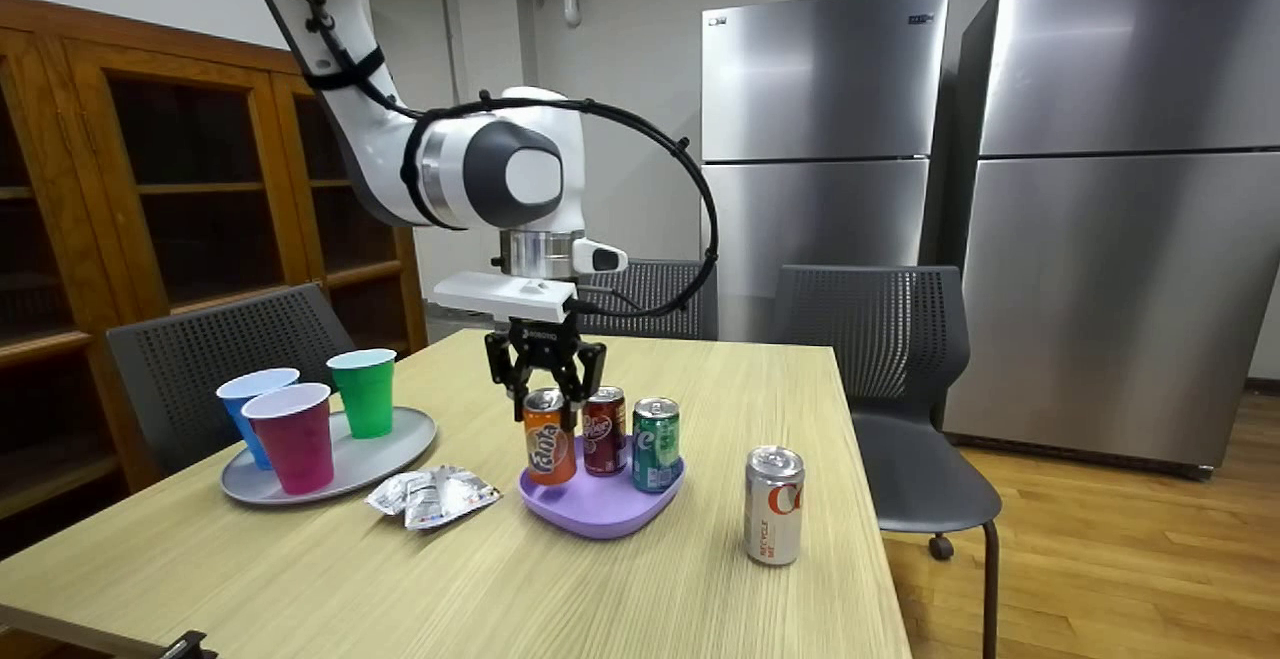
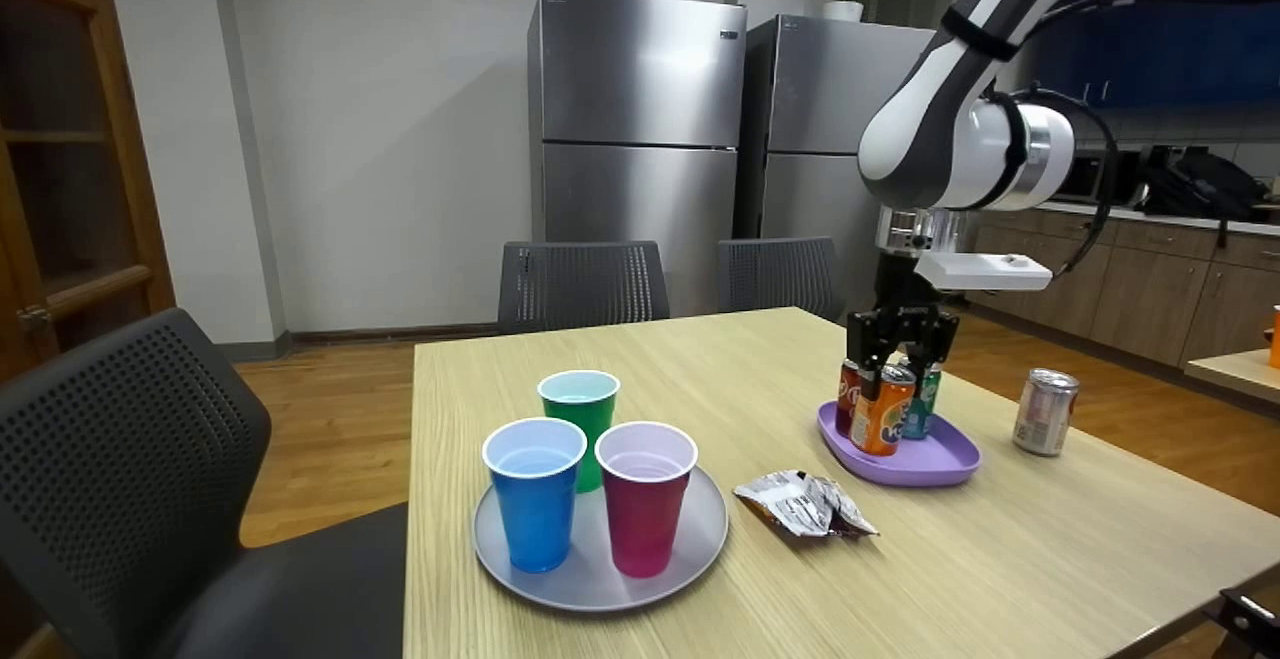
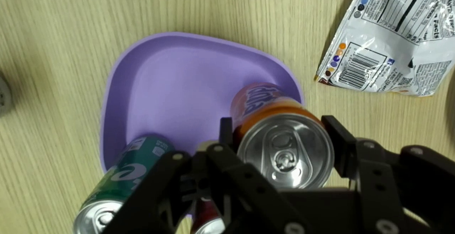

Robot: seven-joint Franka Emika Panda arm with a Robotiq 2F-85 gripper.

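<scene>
Two steel refrigerators (image 1: 815,219) rise behind a pale wood-grain table (image 1: 430,589), and dark chairs (image 1: 870,329) stand around it. A white robot arm (image 1: 365,129) reaches down over the tabletop, ending in a black gripper (image 1: 544,410) that points straight down. A round gray plate (image 2: 703,529) carries a blue cup (image 2: 535,499), a green cup (image 1: 363,399) and a magenta cup (image 1: 300,444), all upright. A smaller purple tray (image 3: 177,81) sits near the plate, and a crumpled foil packet (image 3: 391,44) lies between the two. The gripper pinches the orange Fanta can (image 1: 550,451) from both sides, near its top; the can is upright or nearly so, its base within the tray's rim on the side toward the packet. Just beside it in the tray stand a dark red Dr Pepper can (image 1: 604,434) and a green can (image 1: 656,449). Apart from the tray, on the side away from the packet, a silver can (image 1: 773,507) stands on the table.
</scene>
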